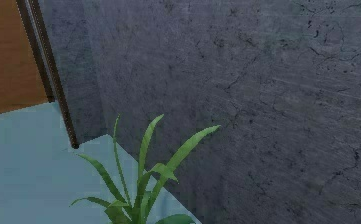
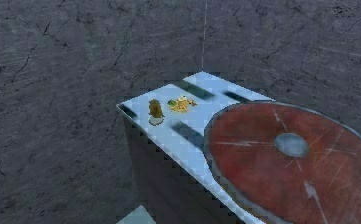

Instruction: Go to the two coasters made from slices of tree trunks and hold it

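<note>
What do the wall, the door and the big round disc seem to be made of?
The wall looks like dark grey stone or plaster, matt, finely cracked. The door is likely wood: warm orange-brown, smooth. The disc is reddish-brown, perhaps stained wood or metal; pale streaks radiate from its grey centre, with a faint sheen.

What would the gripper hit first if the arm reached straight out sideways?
Likely the pale blue table, by the round red disc; beyond it stands the dark wall. Arm height and depth are unclear, so that's a guess.
</note>
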